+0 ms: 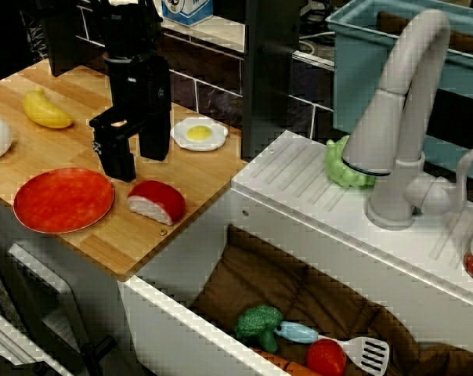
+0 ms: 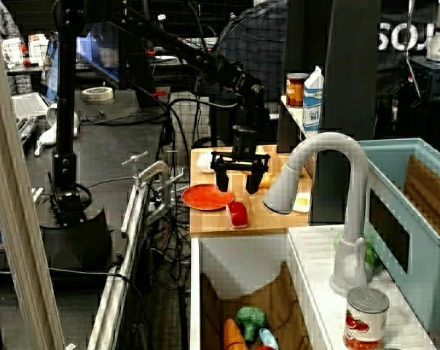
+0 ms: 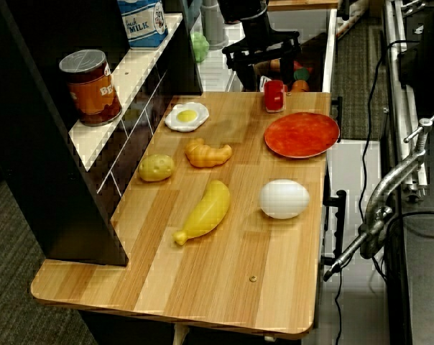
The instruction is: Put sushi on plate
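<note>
One sushi [image 1: 157, 201] beside one plate [image 1: 63, 199] (apart, not on it); gripper [image 1: 136, 158] spread wide, grasping nothing

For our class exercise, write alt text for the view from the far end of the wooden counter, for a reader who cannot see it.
A black claw hangs open above the counter's far edge, just over a red sushi beside a red plate. Nearer lie a fried egg, croissant, potato, banana and white egg. A can and milk carton stand on a shelf at left.
</note>
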Controlling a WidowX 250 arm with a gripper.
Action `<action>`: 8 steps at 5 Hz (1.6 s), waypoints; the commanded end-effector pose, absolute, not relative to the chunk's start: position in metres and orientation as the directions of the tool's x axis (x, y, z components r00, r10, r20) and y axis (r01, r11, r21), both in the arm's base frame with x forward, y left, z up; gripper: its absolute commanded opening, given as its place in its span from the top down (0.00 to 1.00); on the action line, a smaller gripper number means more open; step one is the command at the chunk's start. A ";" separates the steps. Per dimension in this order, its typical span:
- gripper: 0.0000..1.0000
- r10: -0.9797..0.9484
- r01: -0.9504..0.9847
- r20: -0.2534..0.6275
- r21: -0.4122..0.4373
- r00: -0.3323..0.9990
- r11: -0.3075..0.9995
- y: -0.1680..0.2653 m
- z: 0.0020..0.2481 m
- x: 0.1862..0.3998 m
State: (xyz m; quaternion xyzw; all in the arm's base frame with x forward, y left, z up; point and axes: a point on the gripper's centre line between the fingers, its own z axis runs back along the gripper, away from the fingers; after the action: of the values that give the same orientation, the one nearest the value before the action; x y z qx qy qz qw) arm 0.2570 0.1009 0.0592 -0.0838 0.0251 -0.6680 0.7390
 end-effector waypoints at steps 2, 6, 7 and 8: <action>0.00 -0.997 0.999 0.065 -0.033 0.045 0.043 0.097 0.065 0.236; 0.00 -0.990 0.994 0.101 -0.056 0.102 0.097 0.091 0.068 0.240; 0.00 -0.991 0.994 0.079 -0.041 0.103 0.100 0.079 0.064 0.246; 0.00 -0.994 0.995 0.059 -0.043 0.094 0.092 0.070 0.058 0.255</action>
State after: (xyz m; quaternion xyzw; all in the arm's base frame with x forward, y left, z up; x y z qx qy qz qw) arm 0.2477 0.0701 0.0515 -0.0513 0.0010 -0.6702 0.7404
